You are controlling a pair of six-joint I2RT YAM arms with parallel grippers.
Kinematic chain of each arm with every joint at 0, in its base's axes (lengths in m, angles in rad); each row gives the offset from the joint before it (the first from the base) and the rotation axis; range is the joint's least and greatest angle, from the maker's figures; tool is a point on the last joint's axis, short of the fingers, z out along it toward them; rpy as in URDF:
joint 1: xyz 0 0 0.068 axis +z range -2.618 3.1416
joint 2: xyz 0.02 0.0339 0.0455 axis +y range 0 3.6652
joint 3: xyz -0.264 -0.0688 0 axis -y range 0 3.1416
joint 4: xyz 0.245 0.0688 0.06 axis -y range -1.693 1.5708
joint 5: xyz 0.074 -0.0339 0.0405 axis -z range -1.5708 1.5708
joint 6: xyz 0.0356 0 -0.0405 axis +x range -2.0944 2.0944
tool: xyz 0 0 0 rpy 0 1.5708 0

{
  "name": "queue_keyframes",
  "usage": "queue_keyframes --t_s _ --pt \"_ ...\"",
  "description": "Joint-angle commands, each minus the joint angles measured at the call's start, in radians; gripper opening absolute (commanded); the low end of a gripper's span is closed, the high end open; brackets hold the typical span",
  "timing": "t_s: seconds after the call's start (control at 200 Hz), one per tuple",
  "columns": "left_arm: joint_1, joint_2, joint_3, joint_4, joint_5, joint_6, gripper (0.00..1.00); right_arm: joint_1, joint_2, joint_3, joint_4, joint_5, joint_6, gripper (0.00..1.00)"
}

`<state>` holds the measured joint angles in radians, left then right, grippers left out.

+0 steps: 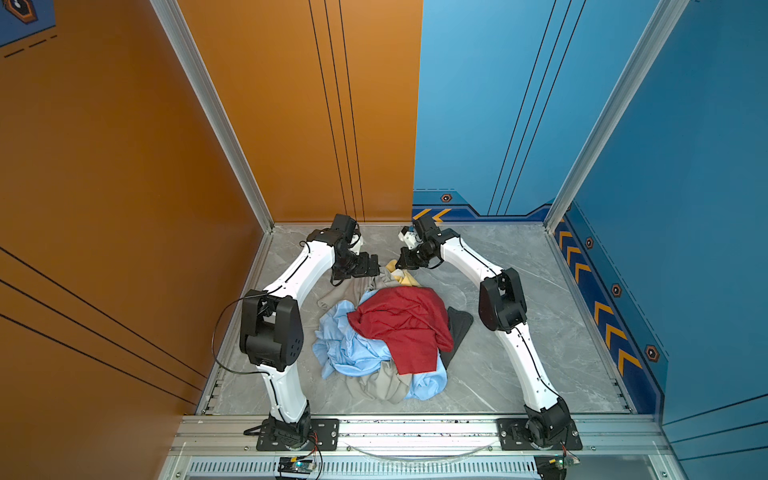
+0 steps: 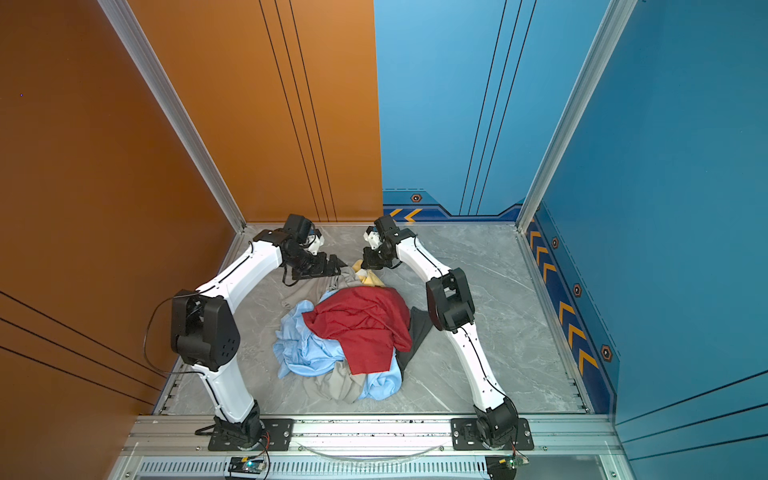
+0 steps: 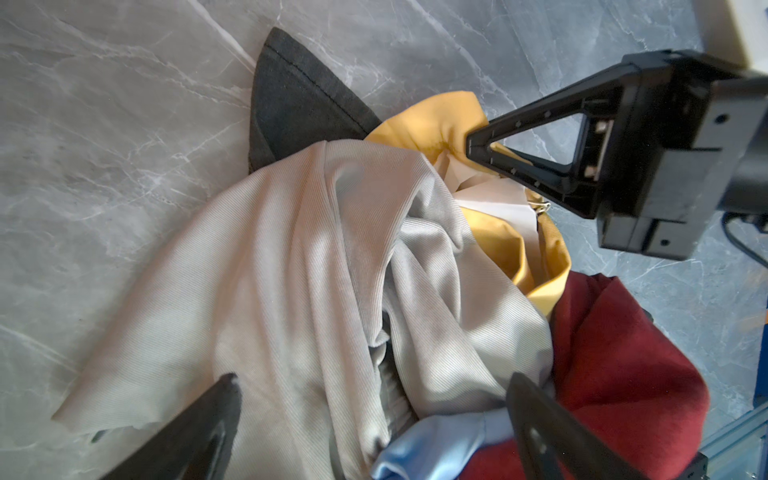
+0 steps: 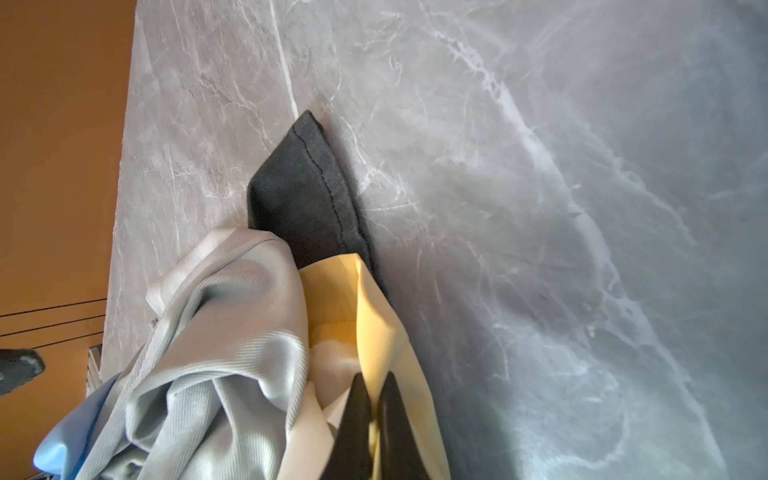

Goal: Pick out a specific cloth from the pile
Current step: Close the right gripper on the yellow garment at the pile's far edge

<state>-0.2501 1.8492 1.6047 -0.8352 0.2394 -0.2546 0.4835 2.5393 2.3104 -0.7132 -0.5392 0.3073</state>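
Right pincer (image 4: 374, 378) clamped on mustard-yellow cloth (image 4: 370, 307) at pile (image 1: 390, 332) edge, left pincer (image 3: 374, 380) spread wide over beige-grey cloth (image 3: 270, 270)

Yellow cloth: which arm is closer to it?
Right. The right arm has its jaws shut on an edge of the yellow cloth; the left arm holds its jaws open nearby, over the beige-grey cloth, off the yellow.

The mustard-yellow cloth (image 1: 409, 280), white lining showing, poked out crumpled at the far edge of the pile (image 1: 399, 328)
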Motion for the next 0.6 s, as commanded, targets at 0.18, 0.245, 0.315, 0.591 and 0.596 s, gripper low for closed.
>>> queue_keyframes --t_s 0.18,0.245,0.315,0.591,0.596 --pt "-0.007 -0.013 0.024 -0.021 -0.018 0.031 0.99 0.012 -0.095 0.05 0.002 0.102 -0.035 0.0" --pt "-0.007 -0.009 0.018 -0.021 -0.021 0.032 0.99 0.015 -0.119 0.048 0.008 0.116 -0.041 0.0" --pt "-0.009 0.0 0.01 -0.022 -0.026 0.031 0.99 0.021 -0.146 0.048 0.017 0.13 -0.046 0.0" --pt "-0.023 0.025 0.009 -0.023 -0.043 0.023 1.0 0.05 -0.231 0.023 0.022 0.159 -0.083 0.0" --pt "-0.024 0.025 0.009 -0.023 -0.043 0.023 1.0 0.051 -0.233 0.022 0.022 0.161 -0.084 0.0"
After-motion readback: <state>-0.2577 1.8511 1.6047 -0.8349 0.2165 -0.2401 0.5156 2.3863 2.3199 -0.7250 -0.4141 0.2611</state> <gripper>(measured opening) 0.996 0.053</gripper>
